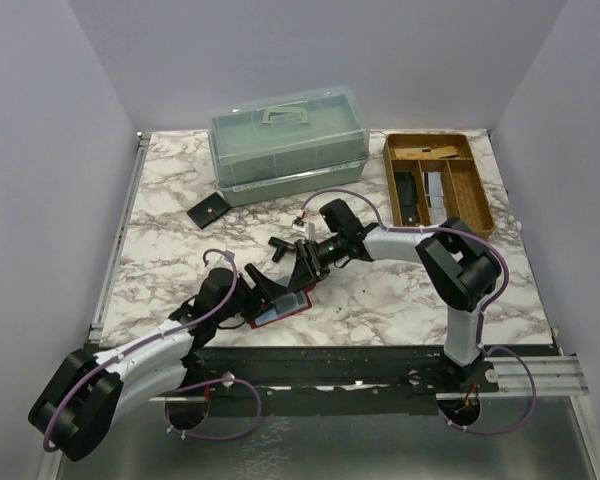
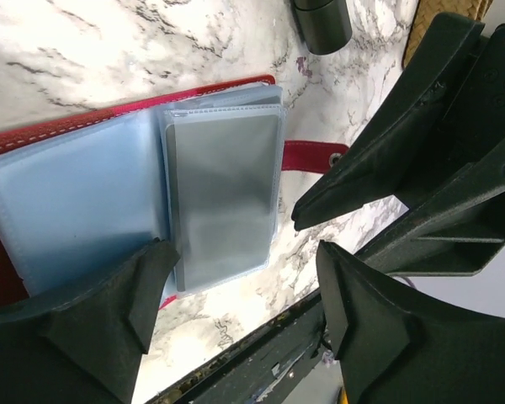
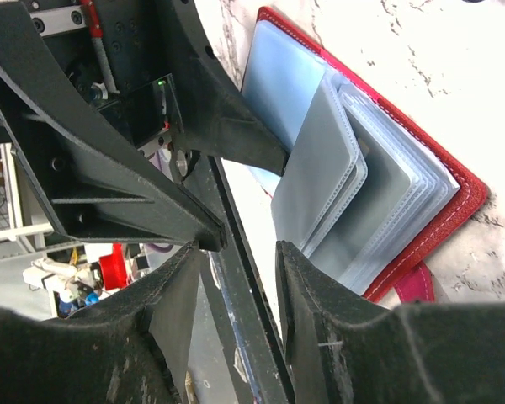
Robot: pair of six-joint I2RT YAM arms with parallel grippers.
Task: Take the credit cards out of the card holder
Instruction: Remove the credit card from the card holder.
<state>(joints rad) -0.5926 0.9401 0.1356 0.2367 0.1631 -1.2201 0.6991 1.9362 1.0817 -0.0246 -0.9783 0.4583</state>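
Worktop (image 1: 400, 300): white marble pattern with grey veins. The arm bases sit along its 6 o'clock edge.
Card holder (image 1: 283, 306): red, lying open and flat at the 6 o'clock edge of the worktop, a little left of centre. It holds a stack of clear plastic sleeves. Its snap strap (image 2: 313, 156) lies flat on the worktop beside it.
Credit cards (image 2: 223, 189): inside the card holder's sleeves, none drawn out.
Grey card (image 2: 227, 168): silvery, in the topmost sleeve of the stack.
Blue card (image 2: 76, 202): pale, in the flat page at the grey card's 9 o'clock in the left wrist view.
Left gripper (image 1: 263, 288): at the card holder's 10 o'clock, its arm extending from 7 o'clock. The jaws are wide apart with nothing between them. One finger (image 2: 93, 337) overlaps the blue page's near edge; contact cannot be told.
Right gripper (image 1: 302, 268): at the card holder's 12 o'clock, its arm extending from 3 o'clock. The jaws are part-way apart with nothing between them. It is near the left gripper, not touching it.
Black wallet (image 1: 208, 212): at 10 o'clock, flat, well apart from the card holder.
Wooden tray (image 1: 480, 190): at 2 o'clock, with long compartments. They hold dark and pale flat things too small to name.
Lidded box (image 1: 288, 140): at 12 o'clock on the far edge, translucent green, lid on, handle on top.
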